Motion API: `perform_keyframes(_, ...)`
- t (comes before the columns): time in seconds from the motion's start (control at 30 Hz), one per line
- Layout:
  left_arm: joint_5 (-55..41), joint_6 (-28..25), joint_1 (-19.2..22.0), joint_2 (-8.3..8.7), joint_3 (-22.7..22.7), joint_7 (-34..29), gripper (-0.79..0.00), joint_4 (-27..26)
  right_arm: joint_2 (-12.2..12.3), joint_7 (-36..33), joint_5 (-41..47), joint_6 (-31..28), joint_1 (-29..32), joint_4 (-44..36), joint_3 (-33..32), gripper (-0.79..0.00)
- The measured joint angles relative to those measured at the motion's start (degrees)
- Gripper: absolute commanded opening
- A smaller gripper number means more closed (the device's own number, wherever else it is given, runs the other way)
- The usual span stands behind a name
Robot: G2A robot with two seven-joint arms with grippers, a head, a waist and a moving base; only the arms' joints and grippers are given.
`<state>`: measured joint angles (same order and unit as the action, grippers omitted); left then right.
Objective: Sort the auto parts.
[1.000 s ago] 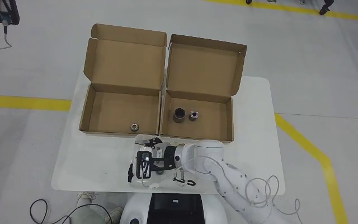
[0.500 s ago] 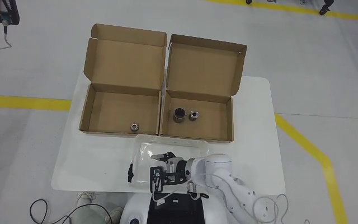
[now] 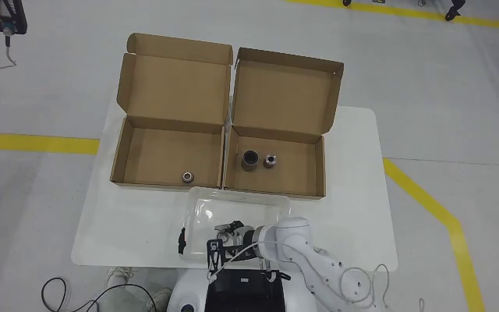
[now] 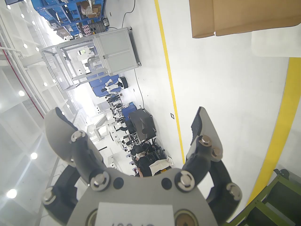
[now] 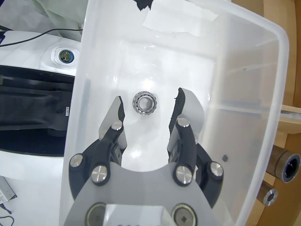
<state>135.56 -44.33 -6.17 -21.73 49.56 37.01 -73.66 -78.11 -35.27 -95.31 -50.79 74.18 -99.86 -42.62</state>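
**Q:** Top view?
**A:** Clear plastic tray [image 3: 234, 192] at the white bench's [image 3: 351, 156] near edge, right arm [image 3: 295, 231] above it.

**Q:** Left wrist?
**A:** Left tool [image 4: 128, 116] spread, empty, facing away.

**Q:** Right wrist?
**A:** Right tool [image 5: 149, 99] spread. Small ribbed steel bearing ring [image 5: 144, 106] lies on the tray floor between its fingers [image 5: 176, 109], bore up.

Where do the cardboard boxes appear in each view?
Top view: left box and right box, side by side, lids open.
Left wrist view: a cardboard flap past the open tool; which box is unclear.
Right wrist view: right box beside the clear bin.
Landmarks: dark cylinder, top and right wrist; yellow floor line, top and left wrist.
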Motion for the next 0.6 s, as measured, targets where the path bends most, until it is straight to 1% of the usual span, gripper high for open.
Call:
perform_keyframes(0.33,0.0,0.0,0.0,0.0,0.0,0.0,0.0,0.0,-1.17,-4.61,2.88,2.44,-3.51,4.35,3.59,-0.382)
perform_keyframes(0.6,0.0,0.0,0.0,0.0,0.0,0.0,0.0,0.0,-1.79,-7.23,4.09,3.77,-5.31,6.09,5.68,-0.397)
